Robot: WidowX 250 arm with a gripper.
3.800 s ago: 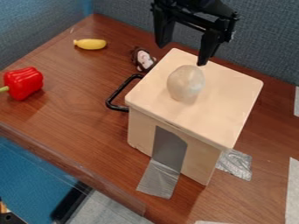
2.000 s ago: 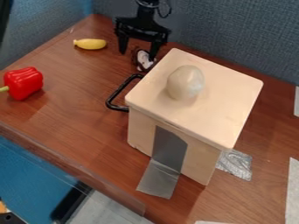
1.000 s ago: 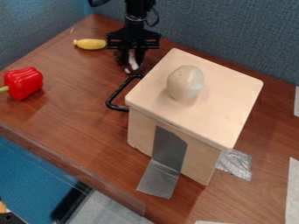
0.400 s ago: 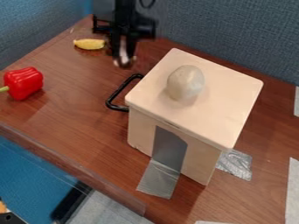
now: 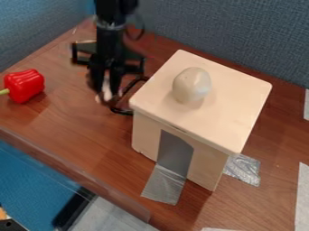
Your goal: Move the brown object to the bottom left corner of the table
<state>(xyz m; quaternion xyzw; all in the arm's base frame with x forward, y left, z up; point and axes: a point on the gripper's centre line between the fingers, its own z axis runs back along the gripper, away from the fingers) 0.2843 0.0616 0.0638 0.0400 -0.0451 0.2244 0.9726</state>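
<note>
Clearly, the brown bench is the largest thing, and a blue cloth partition stands behind its far edge. Next in size comes the pale wooden box, which is placed upright on the bench and has a flat, wide lid. The black robot arm comes from the top edge of the view, and its gripper hangs over the upper left part of the bench, at the left of the box. Its fingers are closed around the brown object, with their tips pointing down. Then there is a grey tape, which goes from the front of the box down to the bench. The red pepper lies near the left edge of the view, well apart from the box. A black handle is beside the left side of the box, and on the lid sits a smooth, egg-shaped thing. Smallest is the brown object, between the fingers and near the handle; its pale part is visible, but the rest is mostly hidden
</note>
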